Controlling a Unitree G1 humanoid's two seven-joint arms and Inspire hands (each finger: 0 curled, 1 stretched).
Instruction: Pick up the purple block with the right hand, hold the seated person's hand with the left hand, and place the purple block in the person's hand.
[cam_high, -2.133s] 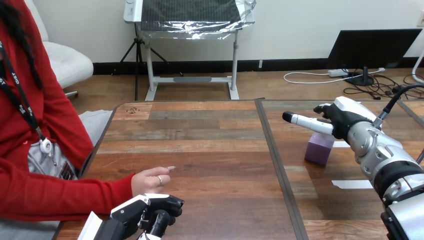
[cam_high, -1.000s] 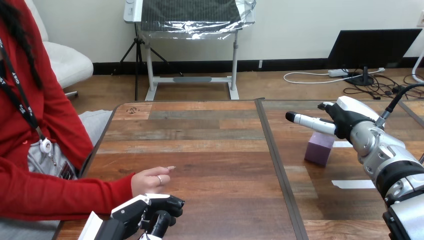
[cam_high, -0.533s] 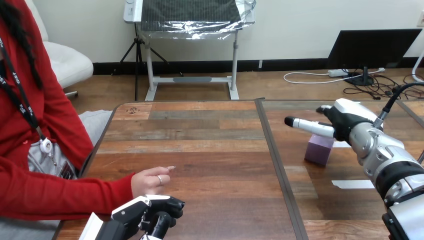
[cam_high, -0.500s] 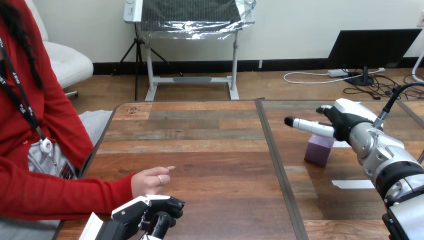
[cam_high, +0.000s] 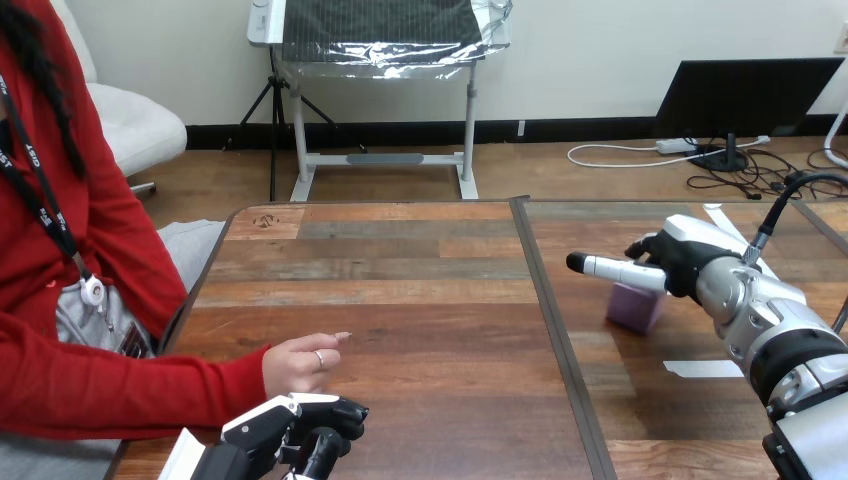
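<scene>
Nearest the camera, the left hand (cam_high: 290, 430) hovers above the table's near edge, its black-and-white fingers curled in on themselves and holding nothing. Just beyond it rests the person's hand (cam_high: 297, 364), palm down on the wooden table (cam_high: 430, 300), fingertips pointing right. No robot finger is round it.

From there it's a wide run of bare, streaky planks, crossed by a dark seam (cam_high: 556, 335) where two tabletops meet. Right of the seam lies a flat white tape strip (cam_high: 704, 368).

Farther back stands the purple block (cam_high: 632, 307), a matte, square-edged cube on the table. The right hand (cam_high: 682, 262) is open over its top, one straight finger (cam_high: 610, 268) stretched leftward past it. I cannot tell whether the hand touches the block.
</scene>
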